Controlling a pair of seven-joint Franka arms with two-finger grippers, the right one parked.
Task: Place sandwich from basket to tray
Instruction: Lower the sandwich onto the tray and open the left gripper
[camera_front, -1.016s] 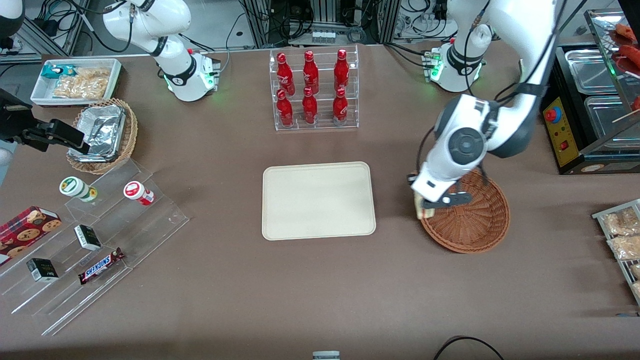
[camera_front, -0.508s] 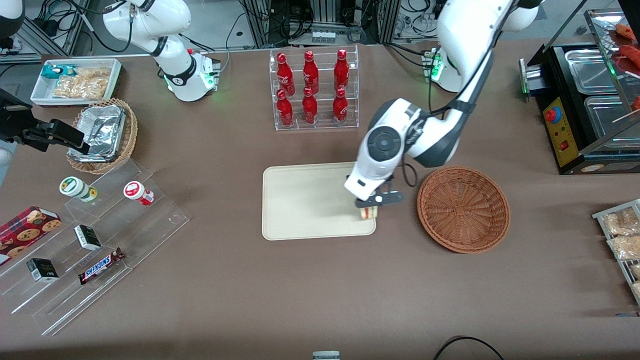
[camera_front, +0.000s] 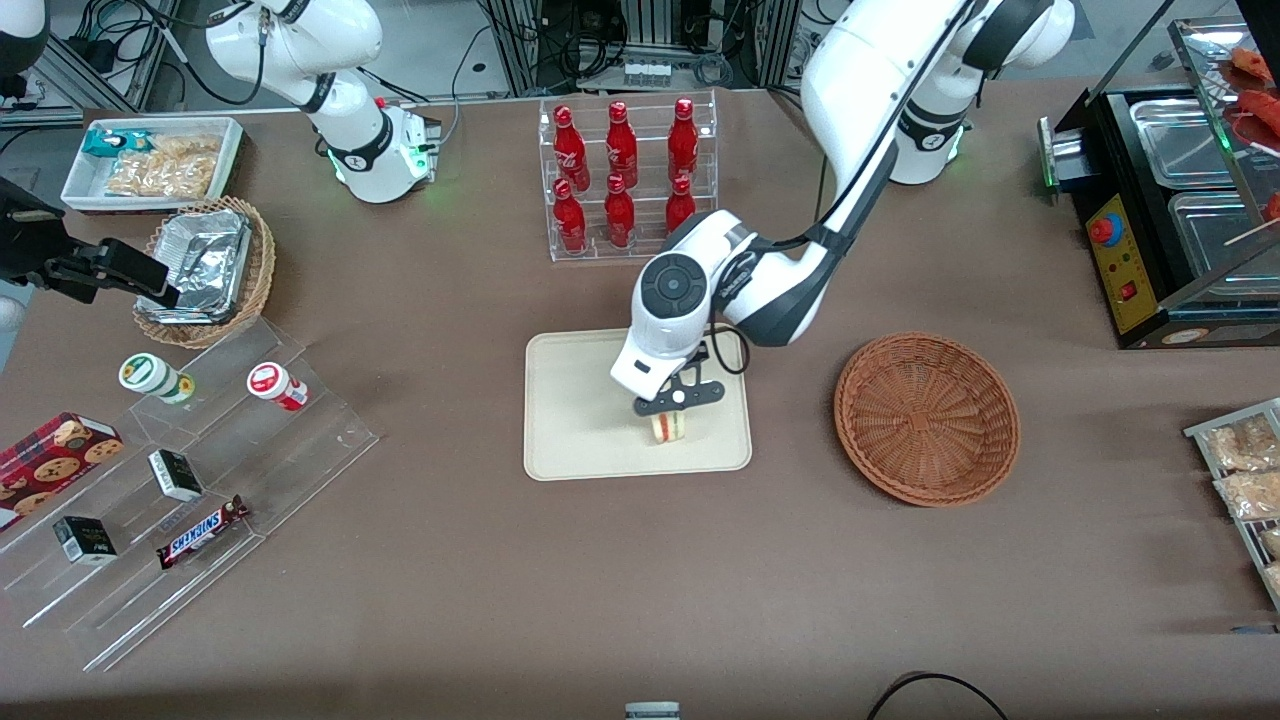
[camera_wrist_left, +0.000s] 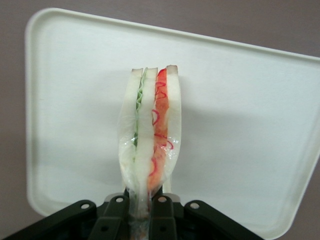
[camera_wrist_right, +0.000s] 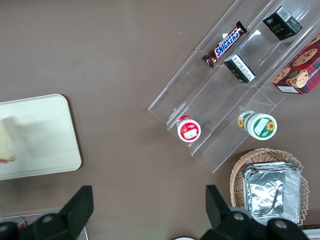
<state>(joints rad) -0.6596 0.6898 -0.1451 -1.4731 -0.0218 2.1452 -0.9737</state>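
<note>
My left gripper (camera_front: 672, 408) is shut on the sandwich (camera_front: 668, 427), a pale bread wedge with red and green filling, and holds it over the cream tray (camera_front: 570, 420), near the tray's edge nearest the front camera. In the left wrist view the black fingers (camera_wrist_left: 164, 207) pinch the sandwich (camera_wrist_left: 150, 130) at its thin end, with the tray (camera_wrist_left: 240, 115) below it. I cannot tell whether the sandwich touches the tray. The reddish-brown wicker basket (camera_front: 928, 418) stands empty beside the tray, toward the working arm's end of the table. The tray also shows in the right wrist view (camera_wrist_right: 45, 135).
An acrylic rack of red bottles (camera_front: 625, 178) stands farther from the front camera than the tray. A clear stepped display (camera_front: 190, 480) with snacks, a tan basket with a foil container (camera_front: 205, 268) and a white bin (camera_front: 150, 165) lie toward the parked arm's end.
My left gripper has carried the sandwich from the basket's rim sideways across the table, over the tray's edge, and now holds it over the tray's middle. The basket is left empty.
</note>
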